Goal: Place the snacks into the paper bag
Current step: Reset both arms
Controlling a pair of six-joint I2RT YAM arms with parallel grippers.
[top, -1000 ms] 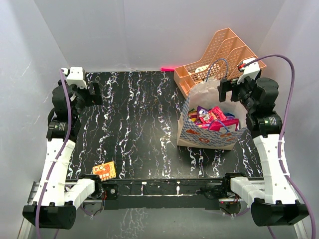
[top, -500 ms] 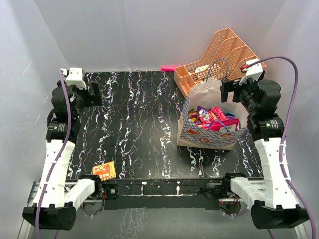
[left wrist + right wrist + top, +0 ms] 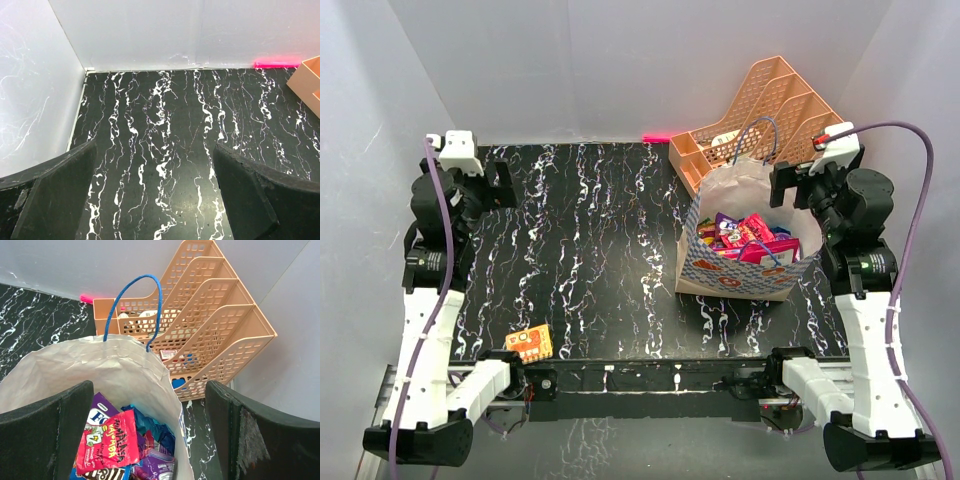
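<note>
The cream-white paper bag (image 3: pixel 745 280) with a blue patterned band and blue cord handles stands on the right of the black marbled table. Several pink, purple and blue snacks (image 3: pixel 745 236) lie inside it; in the right wrist view a pink packet (image 3: pixel 107 442) and a purple one show inside the bag (image 3: pixel 75 365). One orange packet (image 3: pixel 529 344) lies at the near left of the table. My right gripper (image 3: pixel 792 182) is open and empty above the bag's far right rim. My left gripper (image 3: pixel 502 183) is open and empty over the far left corner.
A peach mesh file organizer (image 3: pixel 760 115) stands behind the bag in the far right corner, also in the right wrist view (image 3: pixel 210 315). A pink strip (image 3: pixel 656 137) lies at the back wall. White walls enclose the table on three sides.
Both arms have drawn back and outward: the left gripper moved left toward the far left corner, the right gripper moved right and slightly up from over the bag.
</note>
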